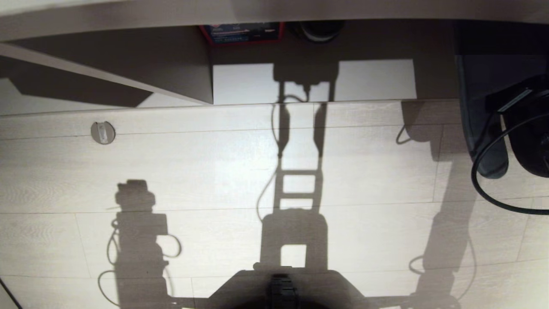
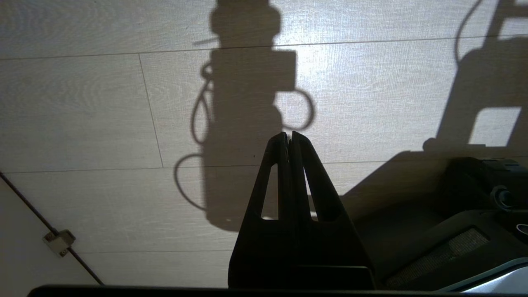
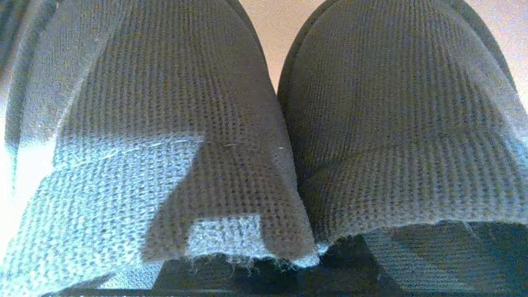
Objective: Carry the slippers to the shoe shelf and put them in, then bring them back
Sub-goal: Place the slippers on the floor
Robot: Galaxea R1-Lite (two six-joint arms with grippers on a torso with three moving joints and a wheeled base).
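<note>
The slippers (image 3: pixel 264 136) fill the right wrist view; their heels and soles run past the frame edges, and the right gripper's fingers are not visible behind the fabric. In the head view, the right arm (image 1: pixel 525 128) is cut off by the frame edge, and a red-edged box (image 1: pixel 241 33) under the desk is partly hidden, its print illegible.

No legible text, label, brand, number or sign appears in any view. The red-bordered box (image 1: pixel 241 33) under the desk edge in the head view carries pale printed lines on a dark blue face, too small to read.
</note>
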